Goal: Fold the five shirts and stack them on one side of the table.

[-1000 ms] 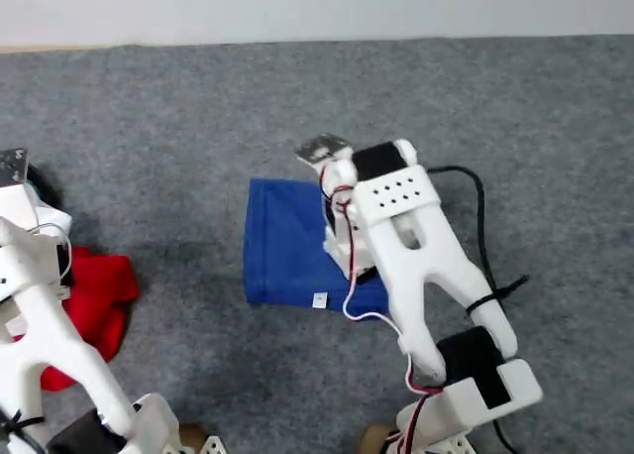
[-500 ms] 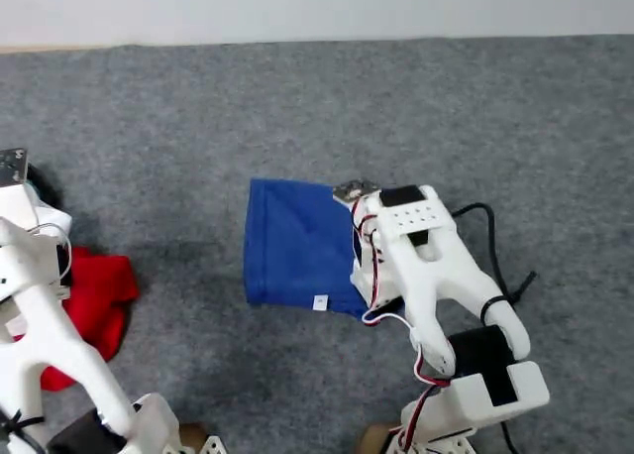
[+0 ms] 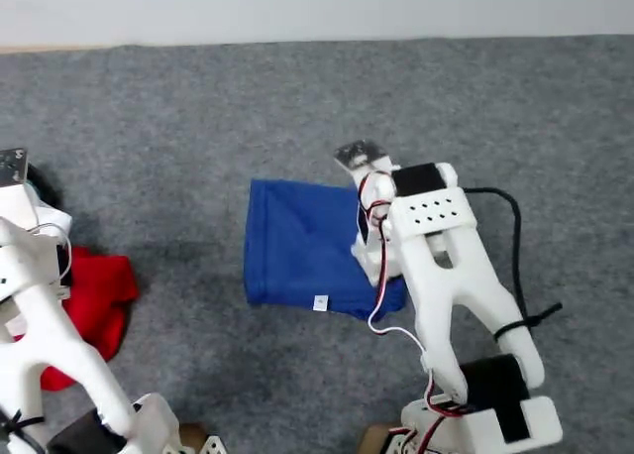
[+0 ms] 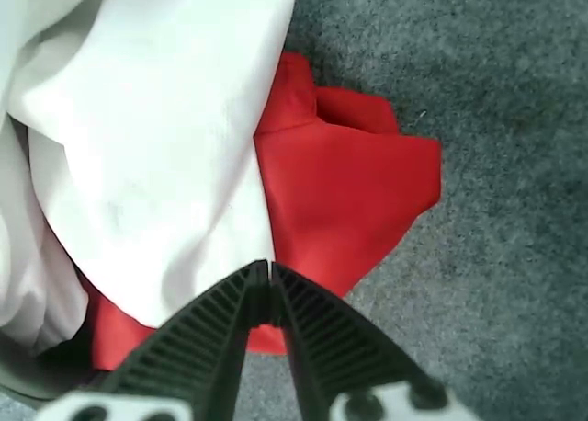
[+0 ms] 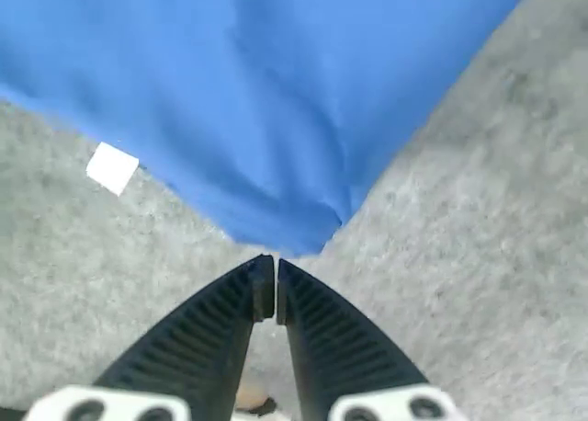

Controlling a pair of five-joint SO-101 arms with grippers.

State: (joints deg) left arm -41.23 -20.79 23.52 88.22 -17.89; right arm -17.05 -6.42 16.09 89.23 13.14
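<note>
The right gripper (image 5: 275, 267), clenched on nothing, had pushed farther out along the blue shirt's (image 3: 297, 241) right edge. The fold looked done, and stacking remained.

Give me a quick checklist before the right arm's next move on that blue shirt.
1. Right gripper empty: ok, shut on nothing, just off the blue shirt's corner.
2. Blue shirt folded: ok, it looks like a flat rectangle.
3. Blue shirt stacked: not ok, it lies mid-table, apart from the red shirt.
4. Left gripper empty: ok, shut on nothing, over the red shirt and white shirt.
5. All five shirts found: cannot tell; I count three.
</note>
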